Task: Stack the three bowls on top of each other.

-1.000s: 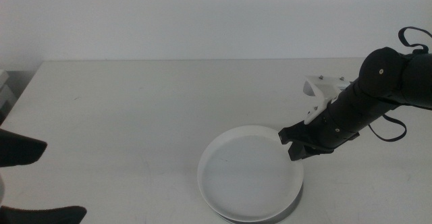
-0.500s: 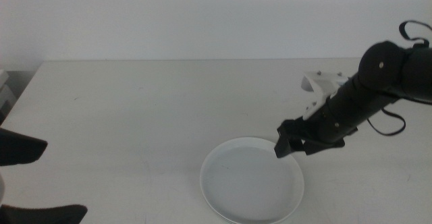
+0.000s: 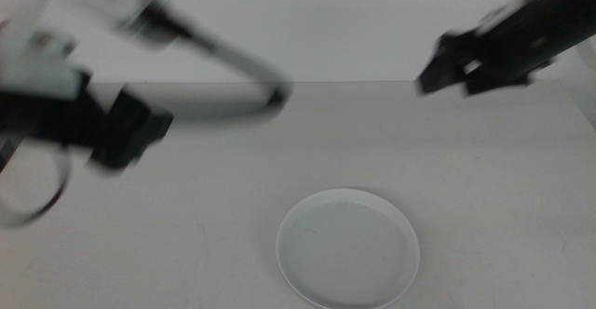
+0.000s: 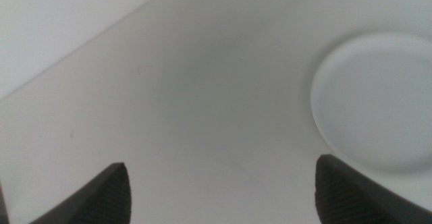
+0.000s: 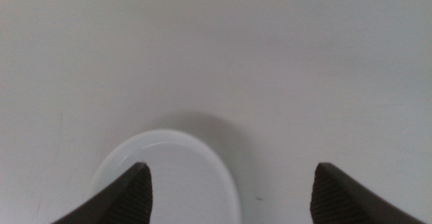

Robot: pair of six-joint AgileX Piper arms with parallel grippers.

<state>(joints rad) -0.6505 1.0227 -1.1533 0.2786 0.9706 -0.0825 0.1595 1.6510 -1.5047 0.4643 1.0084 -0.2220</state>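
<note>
A white bowl (image 3: 347, 248) sits on the table near the front, right of the middle. It hides whatever lies under it, so the mint green and grey-blue bowls do not show. My right gripper (image 3: 445, 67) is open and empty, high above the table at the back right, well clear of the bowl. The right wrist view shows the bowl (image 5: 177, 177) below the open right gripper (image 5: 229, 190). My left gripper (image 4: 223, 190) is open and empty, with the bowl (image 4: 378, 99) off to one side. In the middle view the left arm (image 3: 112, 127) is a blur at the left.
The white table (image 3: 233, 179) meets a pale wall at the back. A blurred cable (image 3: 233, 67) of the left arm arcs over the back left of the table.
My right gripper has let go of the white bowl and risen up and back to the right. The left arm has swung up from the bottom left corner, moving fast.
</note>
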